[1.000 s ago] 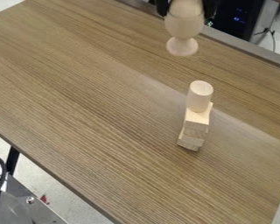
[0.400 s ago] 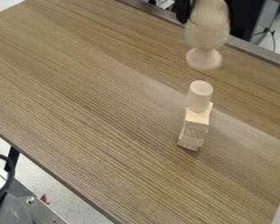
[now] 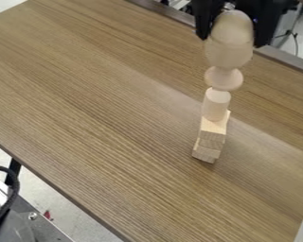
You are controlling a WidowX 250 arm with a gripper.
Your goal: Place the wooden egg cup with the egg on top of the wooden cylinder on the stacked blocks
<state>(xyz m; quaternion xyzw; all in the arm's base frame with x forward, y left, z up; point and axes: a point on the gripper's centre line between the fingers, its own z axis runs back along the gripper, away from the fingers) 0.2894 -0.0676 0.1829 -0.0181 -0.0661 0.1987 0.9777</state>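
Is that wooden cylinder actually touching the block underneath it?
Touching: in the camera view, the wooden cylinder stands upright, its base resting on the top face of the block.

egg (image 3: 233, 27) in cup (image 3: 228, 53) | cup above cylinder (image 3: 215, 107) | cylinder on blocks (image 3: 212, 139) | blocks on table (image 3: 110, 113)

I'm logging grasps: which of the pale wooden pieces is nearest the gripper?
The pale wooden goblet-shaped piece, held by the black gripper; it has a waist, unlike the pale wooden cylinder and pale rectangular wooden blocks.
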